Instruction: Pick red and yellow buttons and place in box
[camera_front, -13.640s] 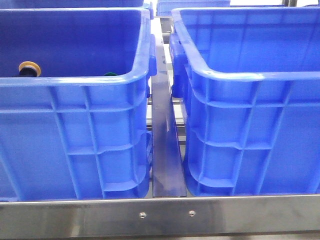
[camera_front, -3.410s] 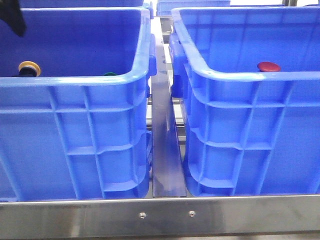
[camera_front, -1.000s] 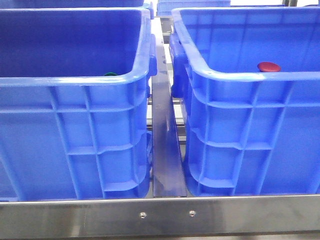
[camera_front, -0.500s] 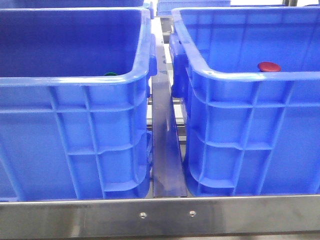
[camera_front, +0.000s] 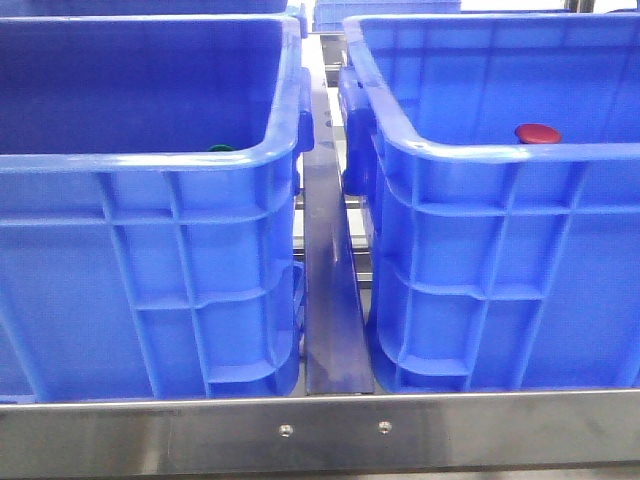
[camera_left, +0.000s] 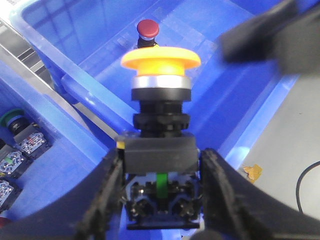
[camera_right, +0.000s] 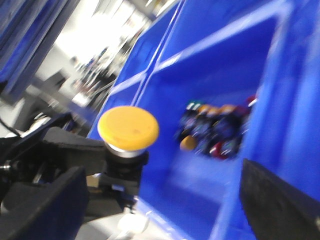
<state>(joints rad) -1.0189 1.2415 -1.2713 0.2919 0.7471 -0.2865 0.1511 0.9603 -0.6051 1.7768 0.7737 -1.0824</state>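
A: What is changing?
B: The yellow button (camera_left: 160, 60) is gone from the left crate (camera_front: 150, 160); the left gripper (camera_left: 159, 170) is clamping it above the box (camera_front: 500, 150), where the red button (camera_front: 537, 133) is lying.
A: Right gripper (camera_right: 150, 210)?
B: Jaws standing apart, holding nothing.

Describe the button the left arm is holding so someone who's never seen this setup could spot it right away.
Look above the blue box that has a lone red button on its floor. The left end effector is clamped on the black body of the yellow button. Its wide yellow-orange mushroom cap over a silver ring sets it apart from the small red cap below.
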